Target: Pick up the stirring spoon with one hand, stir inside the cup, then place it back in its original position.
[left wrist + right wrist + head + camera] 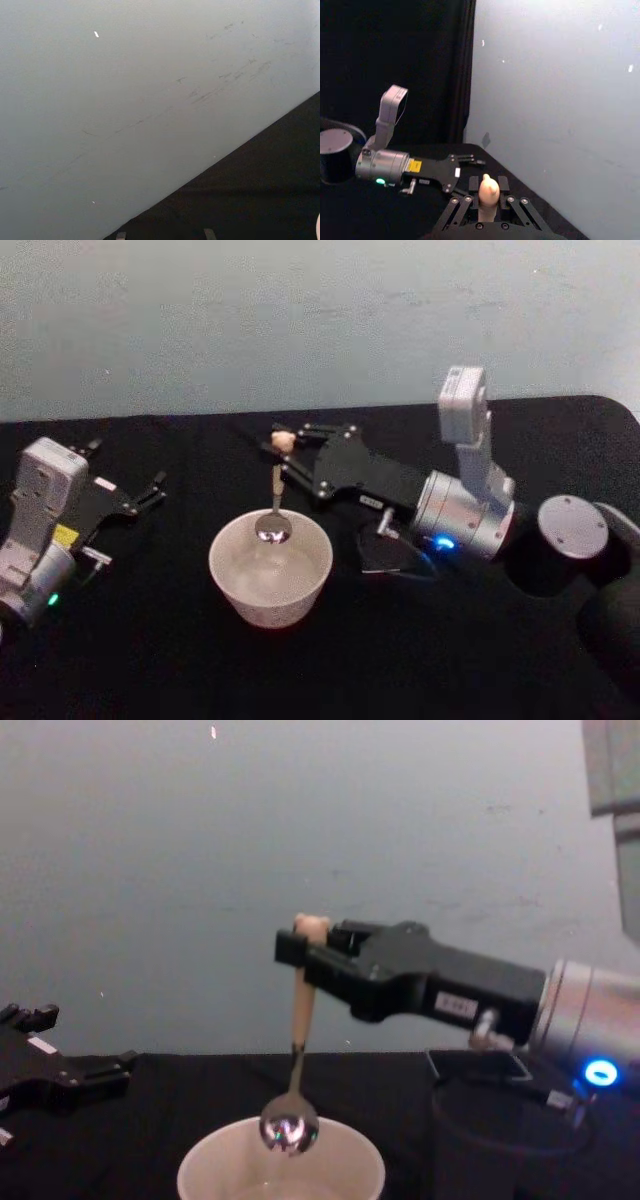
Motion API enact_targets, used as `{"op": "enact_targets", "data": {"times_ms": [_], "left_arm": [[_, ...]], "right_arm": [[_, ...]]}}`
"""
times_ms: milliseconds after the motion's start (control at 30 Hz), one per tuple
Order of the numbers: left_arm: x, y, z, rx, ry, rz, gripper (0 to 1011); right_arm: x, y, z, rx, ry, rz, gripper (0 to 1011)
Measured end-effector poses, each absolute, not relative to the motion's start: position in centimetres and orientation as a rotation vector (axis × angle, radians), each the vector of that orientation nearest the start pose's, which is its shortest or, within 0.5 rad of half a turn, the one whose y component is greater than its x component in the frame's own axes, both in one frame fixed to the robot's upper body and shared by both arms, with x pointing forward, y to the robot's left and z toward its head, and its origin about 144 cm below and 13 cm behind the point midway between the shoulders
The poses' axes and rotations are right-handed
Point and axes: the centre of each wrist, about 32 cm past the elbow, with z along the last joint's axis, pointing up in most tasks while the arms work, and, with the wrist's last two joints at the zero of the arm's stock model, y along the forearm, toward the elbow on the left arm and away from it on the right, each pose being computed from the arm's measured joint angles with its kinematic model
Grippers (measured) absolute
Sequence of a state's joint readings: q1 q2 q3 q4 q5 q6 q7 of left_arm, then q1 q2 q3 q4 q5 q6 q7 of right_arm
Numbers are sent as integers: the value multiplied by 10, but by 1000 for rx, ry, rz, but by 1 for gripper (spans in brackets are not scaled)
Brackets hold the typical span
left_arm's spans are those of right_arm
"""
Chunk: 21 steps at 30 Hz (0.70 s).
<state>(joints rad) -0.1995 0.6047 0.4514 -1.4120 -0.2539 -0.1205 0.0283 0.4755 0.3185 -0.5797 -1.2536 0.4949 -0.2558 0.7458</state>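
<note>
Right gripper [284, 444] is clenched on the very top of the spoon [275, 490], just under its little bear head, over the middle of the surface [150, 660]. The spoon hangs nearly straight down, its shiny bowl just inside the far rim of the cup [270, 605].

It looks light, thin and stiff, and smooth enough to twist in the jaws. Held this high, I'd expect the tip to swing, though the bear head should stop it sliding through. The cup looks light too, so a knock might shift it.

Left gripper [130, 468] rests near the left edge, jaws apart and empty.
</note>
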Motion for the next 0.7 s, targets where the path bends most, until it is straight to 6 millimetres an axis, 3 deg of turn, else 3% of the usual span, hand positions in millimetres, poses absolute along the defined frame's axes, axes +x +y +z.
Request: {"op": "enact_targets", "data": {"times_ms": [300,700], "left_arm": [[489,310,1140,304,-285,1248,1002],[489,310,1140,305,-285,1248,1001]], "right_arm": [[560,-181,1155,106,-203,-411,215],[563,-178,1139,81,-199,-429,215]]}}
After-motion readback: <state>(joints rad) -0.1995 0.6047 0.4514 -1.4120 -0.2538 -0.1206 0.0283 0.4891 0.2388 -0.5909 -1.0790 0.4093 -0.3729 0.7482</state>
